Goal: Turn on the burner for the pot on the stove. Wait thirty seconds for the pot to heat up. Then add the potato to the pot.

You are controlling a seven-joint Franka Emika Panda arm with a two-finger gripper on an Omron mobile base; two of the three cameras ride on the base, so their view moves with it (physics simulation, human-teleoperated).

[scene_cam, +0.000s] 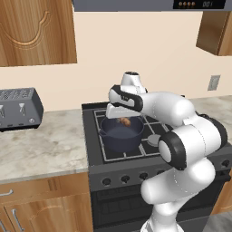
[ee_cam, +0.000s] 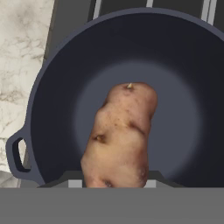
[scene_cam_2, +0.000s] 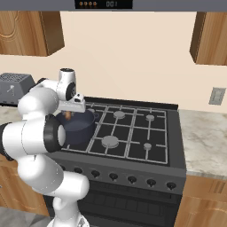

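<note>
The robot's hand point(scene_cam: 123, 118) hangs directly above the round, dark blue-grey metal pot point(scene_cam: 120, 134) with two small side handles, which sits on the front-left grate of the black gas stove point(scene_cam_2: 133, 133), and its fingers are partly closed on the lumpy brown-orange potato point(ee_cam: 119, 135). In the hand view the potato's long axis runs straight out from the hand toward the pot's floor, its free end over the middle of the pot and clear of the bottom and walls. Judging from this, the potato lies plumb over the pot's opening, so the coming move needs only a short descent or a release, with no sideways correction.
</note>
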